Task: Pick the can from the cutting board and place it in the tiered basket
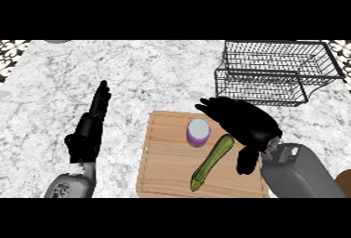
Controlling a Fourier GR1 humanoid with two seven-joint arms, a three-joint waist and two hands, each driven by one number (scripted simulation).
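Right hand hovers with relaxed fingers beside the can on the cutting board. Left hand rests with straight fingers on the tabletop

— How many cans do you count?
— One can, purple-sided, and one cutting board.
— Vegetables?
— One green zucchini.
— Baskets?
— One tiered basket of black wire.
— Hands?
— Two: one left hand, one right hand. And one marbled tabletop.
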